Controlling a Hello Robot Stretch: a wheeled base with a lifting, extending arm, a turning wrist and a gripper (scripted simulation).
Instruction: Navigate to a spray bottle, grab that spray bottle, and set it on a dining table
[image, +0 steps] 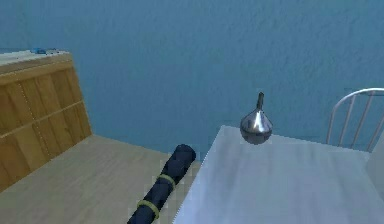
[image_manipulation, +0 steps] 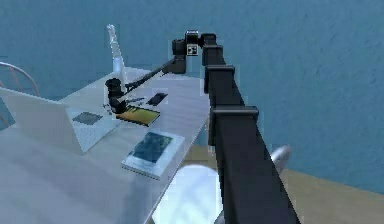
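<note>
In the arm side view the dark arm (image_manipulation: 226, 120) reaches out over a pale dining table (image_manipulation: 60, 175). The gripper (image_manipulation: 114, 100) hangs at its far end, above a flat yellowish thing (image_manipulation: 136, 116) lying on the tabletop. Just behind the gripper rises a pale, tall, bottle-like shape (image_manipulation: 114, 45) near the table's far edge. I cannot tell whether the gripper holds anything. The forward view has the same table (image: 290, 185) at lower right.
On the table lie an open laptop (image_manipulation: 45, 120), a dark phone (image_manipulation: 157, 98) and a book (image_manipulation: 150, 150). A silver flask-shaped vase (image: 258, 121) stands near the table's corner, with a white chair (image: 356, 112) behind. A wooden dresser (image: 35, 115) stands left; a dark banded cylinder (image: 164, 186) lies on the floor.
</note>
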